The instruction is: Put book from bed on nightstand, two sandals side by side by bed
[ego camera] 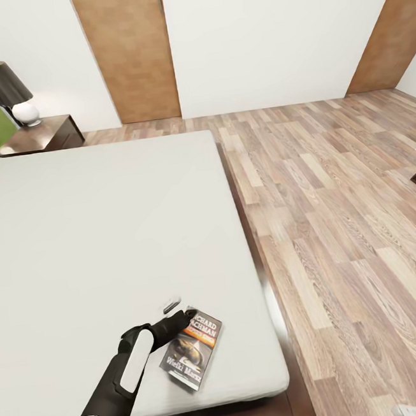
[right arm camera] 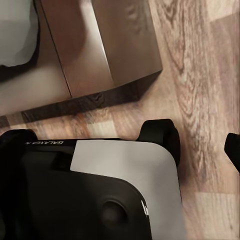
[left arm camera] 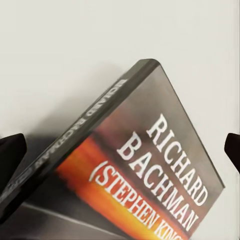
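The left gripper stands wide, fingers either side of the book just ahead on the bed — close squarely across its spine edge before lifting.

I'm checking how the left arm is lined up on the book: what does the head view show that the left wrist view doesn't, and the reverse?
Head view alone: much of the bed, the book lying near the mattress's near right corner, the left gripper at the book's far end, the nightstand with a lamp, the doors and wood floor.

Left wrist view alone: the cover lettering close up, "RICHARD BACHMAN", and the spine text, with dark fingertips on either side, apart.

Both: the book on the pale mattress.
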Robot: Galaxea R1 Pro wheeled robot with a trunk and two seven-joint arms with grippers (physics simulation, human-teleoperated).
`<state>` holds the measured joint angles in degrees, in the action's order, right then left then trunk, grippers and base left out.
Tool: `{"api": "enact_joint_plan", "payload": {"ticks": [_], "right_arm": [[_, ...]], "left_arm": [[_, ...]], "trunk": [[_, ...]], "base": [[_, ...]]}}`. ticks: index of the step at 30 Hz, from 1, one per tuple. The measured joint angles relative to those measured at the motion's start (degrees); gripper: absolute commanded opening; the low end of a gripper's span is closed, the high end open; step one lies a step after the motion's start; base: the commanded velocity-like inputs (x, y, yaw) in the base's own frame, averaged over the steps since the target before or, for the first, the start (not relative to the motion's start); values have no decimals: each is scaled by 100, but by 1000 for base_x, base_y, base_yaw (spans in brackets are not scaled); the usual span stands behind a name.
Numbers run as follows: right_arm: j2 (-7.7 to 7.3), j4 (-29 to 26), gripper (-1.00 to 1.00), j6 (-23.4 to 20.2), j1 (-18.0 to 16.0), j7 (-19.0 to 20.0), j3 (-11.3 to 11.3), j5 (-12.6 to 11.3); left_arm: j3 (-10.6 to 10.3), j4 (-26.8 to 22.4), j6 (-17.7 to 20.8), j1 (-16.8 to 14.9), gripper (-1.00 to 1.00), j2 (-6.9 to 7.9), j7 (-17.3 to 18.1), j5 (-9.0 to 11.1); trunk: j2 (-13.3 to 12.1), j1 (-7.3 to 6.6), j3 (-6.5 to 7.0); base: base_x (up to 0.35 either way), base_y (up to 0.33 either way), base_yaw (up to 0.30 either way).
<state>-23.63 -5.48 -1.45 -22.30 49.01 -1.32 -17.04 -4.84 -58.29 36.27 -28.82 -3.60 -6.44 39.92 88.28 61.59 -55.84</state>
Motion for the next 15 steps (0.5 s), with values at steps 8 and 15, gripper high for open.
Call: {"api": "enact_joint_plan", "payload": {"ticks": [8,15], "right_arm": [[0,-2,100,1,0,-1,0,0],[0,-3,100,-1,0,0,0,1]], "left_arm": [[-3,0,1,0,100,-1,-2,7],[-5,0,5,0,100,0,-7,-3]], "trunk": [[0,0,0],[0,-1,0]], "base": [[2,-18,0],[27,-55,0]]}}
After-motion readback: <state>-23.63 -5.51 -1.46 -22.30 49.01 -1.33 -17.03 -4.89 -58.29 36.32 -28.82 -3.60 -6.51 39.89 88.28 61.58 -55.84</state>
